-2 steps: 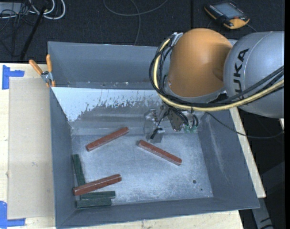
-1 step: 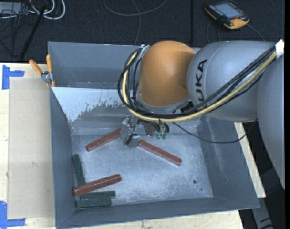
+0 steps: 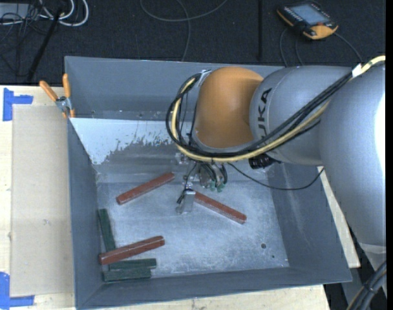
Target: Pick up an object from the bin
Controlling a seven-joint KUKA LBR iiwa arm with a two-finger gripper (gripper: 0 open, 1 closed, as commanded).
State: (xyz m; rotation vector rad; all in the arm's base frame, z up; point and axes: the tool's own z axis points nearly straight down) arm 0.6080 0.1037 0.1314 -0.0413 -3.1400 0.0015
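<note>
Reddish-brown stick (image 3: 220, 208), long and flat, lies on the floor of the bin (image 3: 122, 102) near its middle, running from the tool (image 3: 185, 203) out toward 4 o'clock. Its upper end sits right at the tool's tip, touching it or just beside it; which of the two cannot be told. The tool hangs low over the bin floor beneath the orange cover (image 3: 223, 108) of the arm (image 3: 300, 118). Whether it is open or closed cannot be told from this angle, and nothing can be seen held in it.

As for progress, the pick looks not yet done: no stick is lifted. The reach down into the bin seems made, and what is left is likely the closing on a stick and the lift out.

A second reddish-brown stick (image 3: 145, 188) lies at 10 o'clock from the tool, near it but apart. Well away, at 7 o'clock in the bin, a third reddish-brown stick (image 3: 132, 250) rests across a small heap with dark green sticks (image 3: 106, 228), one upright along the left and others (image 3: 127, 271) below it.
</note>
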